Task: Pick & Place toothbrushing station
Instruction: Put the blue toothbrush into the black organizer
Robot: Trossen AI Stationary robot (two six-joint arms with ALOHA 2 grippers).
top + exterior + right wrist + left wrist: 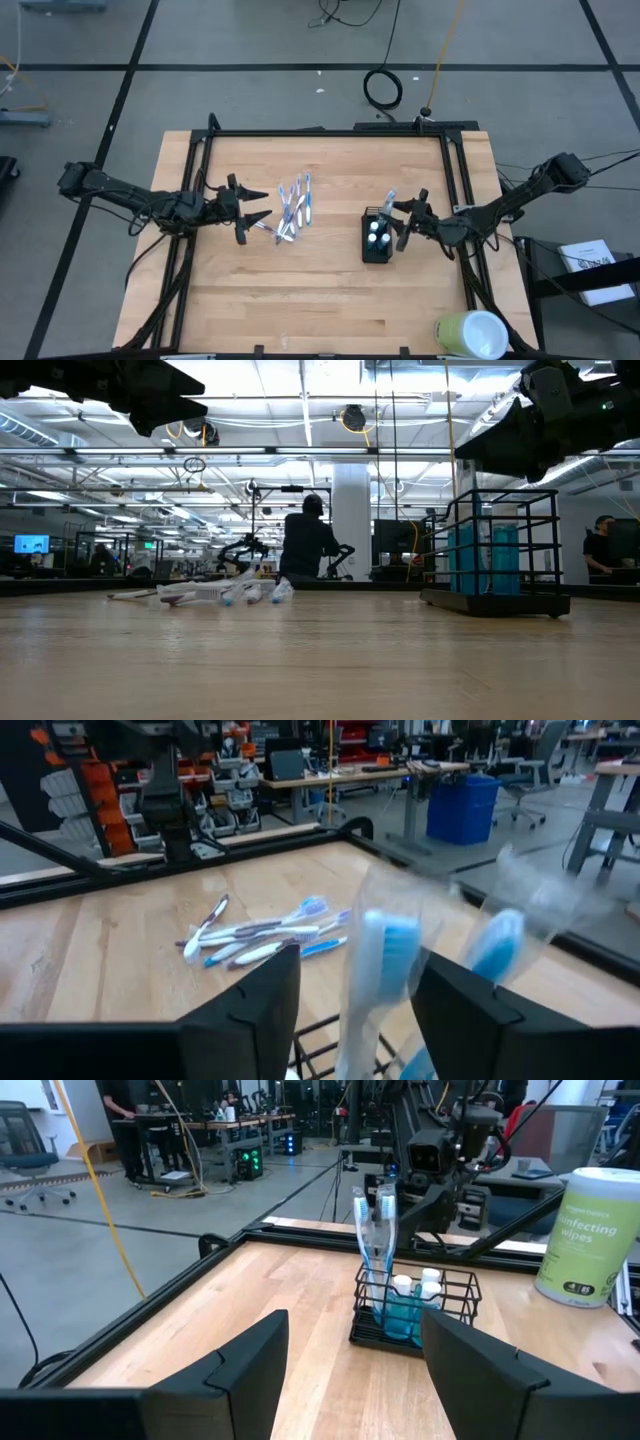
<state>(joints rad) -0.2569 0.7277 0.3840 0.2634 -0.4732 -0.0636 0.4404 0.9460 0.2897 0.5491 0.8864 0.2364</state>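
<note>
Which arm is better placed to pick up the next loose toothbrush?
Likely the left: its open gripper hangs right beside the toothbrush pile, while the right gripper is at the holder.

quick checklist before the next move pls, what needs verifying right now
1. Right gripper open beside the brushes: ok.
2. Two toothbrushes upright in the holder: ok.
3. White-capped tubes seated in the holder: ok.
4. Left gripper open, empty, facing the loose toothbrushes: ok.
5. Loose brushes apart enough to take one: cannot tell.
6. Wipes canister away from both arms: ok.
</note>
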